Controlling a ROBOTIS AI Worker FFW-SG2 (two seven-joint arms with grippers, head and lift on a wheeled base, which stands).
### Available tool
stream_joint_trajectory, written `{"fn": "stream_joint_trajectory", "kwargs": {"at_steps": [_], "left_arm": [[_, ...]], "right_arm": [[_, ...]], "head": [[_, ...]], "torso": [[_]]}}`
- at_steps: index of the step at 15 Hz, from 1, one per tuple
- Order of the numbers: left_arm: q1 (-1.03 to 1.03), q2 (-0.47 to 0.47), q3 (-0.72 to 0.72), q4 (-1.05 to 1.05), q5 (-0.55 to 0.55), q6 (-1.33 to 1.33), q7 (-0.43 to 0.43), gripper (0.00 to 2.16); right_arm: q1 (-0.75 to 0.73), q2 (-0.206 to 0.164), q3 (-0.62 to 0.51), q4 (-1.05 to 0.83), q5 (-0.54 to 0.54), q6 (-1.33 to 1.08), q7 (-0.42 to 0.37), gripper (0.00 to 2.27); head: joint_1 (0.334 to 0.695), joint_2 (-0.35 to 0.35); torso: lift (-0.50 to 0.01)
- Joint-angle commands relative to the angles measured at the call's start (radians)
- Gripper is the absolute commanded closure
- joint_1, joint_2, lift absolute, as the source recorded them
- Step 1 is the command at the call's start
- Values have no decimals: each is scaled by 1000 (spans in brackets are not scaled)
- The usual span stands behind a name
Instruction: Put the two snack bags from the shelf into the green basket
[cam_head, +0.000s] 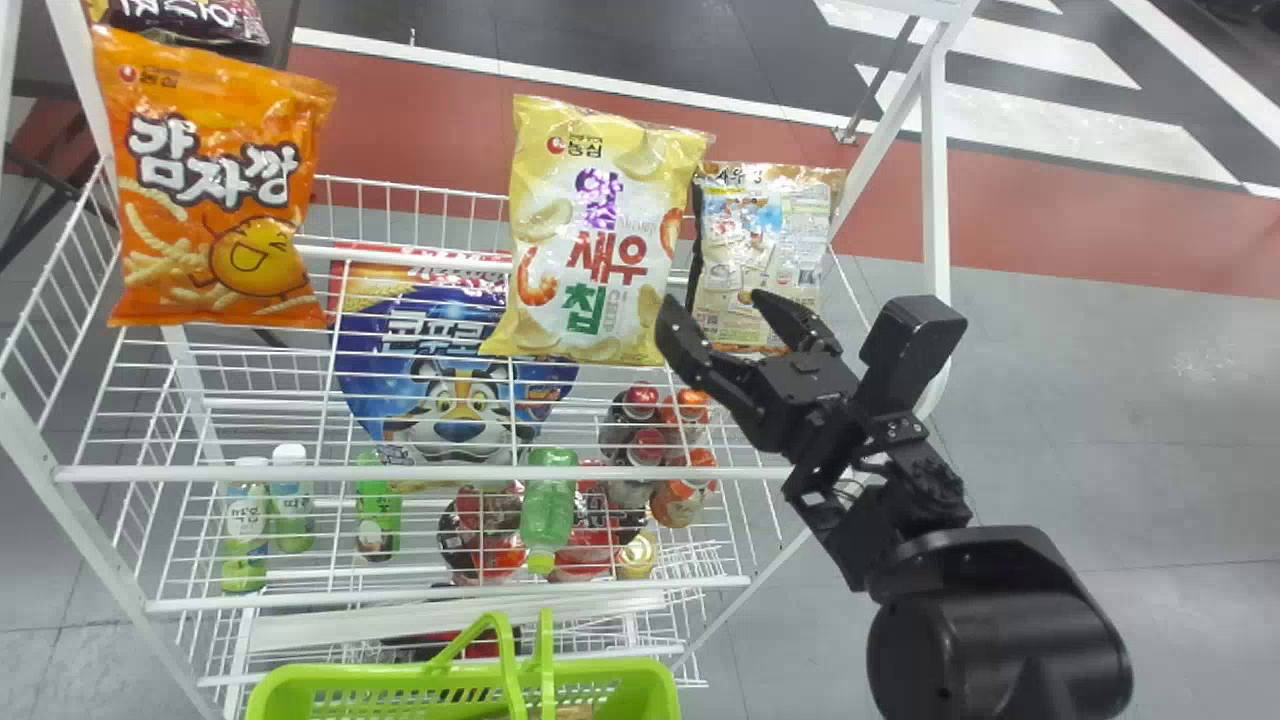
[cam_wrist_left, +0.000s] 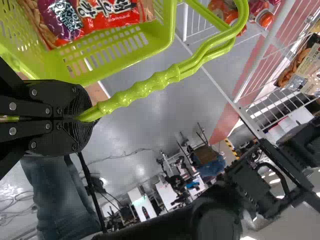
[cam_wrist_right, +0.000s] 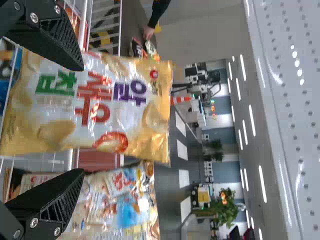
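We see the right end effector (cam_head: 716, 300) released beside the far yellow-and-white plastic snack bag (cam_head: 592, 240) on the white wire shelf (cam_head: 300, 473); the left end effector (cam_wrist_left: 90, 118) grasps the near green plastic basket (cam_head: 610, 669). Red-and-purple packaging (cam_wrist_left: 112, 16) lies inside; we judge the transfer unfinished.

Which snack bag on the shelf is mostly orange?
The orange bag at the head view's left, printed with a laughing cartoon face; the middle bag is yellow and white.
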Motion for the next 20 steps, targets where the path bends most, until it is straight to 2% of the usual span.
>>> {"fn": "stream_joint_trajectory", "kwargs": {"at_steps": [1, 8, 14, 20], "left_arm": [[-6, 0, 4, 5, 0, 2, 0, 1693], [-9, 5, 16, 13, 11, 2, -12, 1693], [-9, 6, 28, 8, 21, 2, -25, 1693], [-6, 8, 36, 6, 28, -1, -28, 1693]], "right_arm": [[-45, -2, -27, 73, 7, -25, -6, 87], [-147, -10, -58, 191, 47, -22, -15, 87], [-224, -11, -47, 298, 101, -28, -59, 87], [-298, -11, -27, 378, 142, -25, -61, 87]], "head": [[695, -350], [695, -350], [695, -350], [695, -350]], "torso": [[-11], [-11], [-11], [-11]]}}
